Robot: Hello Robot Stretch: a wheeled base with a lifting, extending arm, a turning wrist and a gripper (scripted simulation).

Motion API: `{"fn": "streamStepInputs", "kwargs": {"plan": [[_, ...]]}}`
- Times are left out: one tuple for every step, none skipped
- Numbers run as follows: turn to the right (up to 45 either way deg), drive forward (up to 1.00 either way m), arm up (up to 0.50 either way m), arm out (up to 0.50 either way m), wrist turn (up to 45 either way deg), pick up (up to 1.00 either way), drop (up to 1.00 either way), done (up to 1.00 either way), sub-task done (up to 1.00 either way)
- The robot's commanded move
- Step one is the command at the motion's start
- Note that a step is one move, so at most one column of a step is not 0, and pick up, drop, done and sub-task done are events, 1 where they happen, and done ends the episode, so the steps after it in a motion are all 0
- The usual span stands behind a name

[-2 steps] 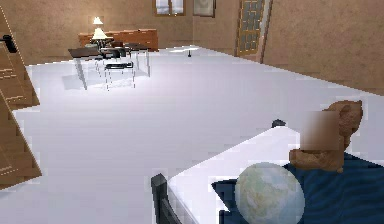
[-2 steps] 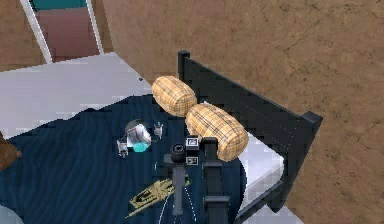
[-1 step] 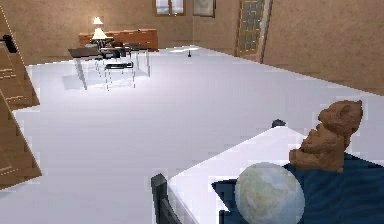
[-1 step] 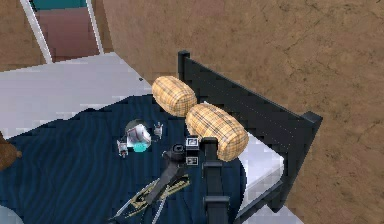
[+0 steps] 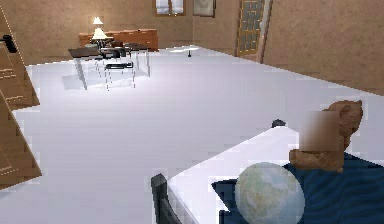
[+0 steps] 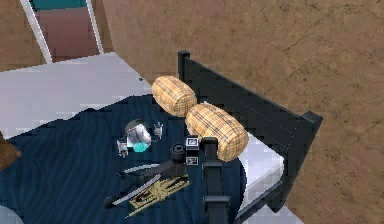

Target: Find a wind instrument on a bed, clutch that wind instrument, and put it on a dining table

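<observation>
In the arm side view, the dark arm [image 6: 214,196] rises from the bottom edge over a bed [image 6: 60,150] covered by a dark blue blanket. At lower centre a long tan wind instrument [image 6: 140,196] lies flat on the blanket. The gripper [image 6: 150,172] is just above it in the frame, and I cannot tell whether it holds anything. Farther up are a glassy teal thing [image 6: 137,135], two checked pillows [image 6: 173,95] and a dark headboard [image 6: 250,100]. In the forward view, a table [image 5: 100,50] stands at the far upper left.
</observation>
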Motion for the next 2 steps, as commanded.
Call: {"fn": "streamStepInputs", "kwargs": {"plan": [[0.0, 0.0, 0.0, 0.0, 45.0, 0.0, 0.0, 0.0, 0.0], [0.0, 0.0, 0.0, 0.0, 12.0, 0.0, 0.0, 0.0, 0.0]]}}
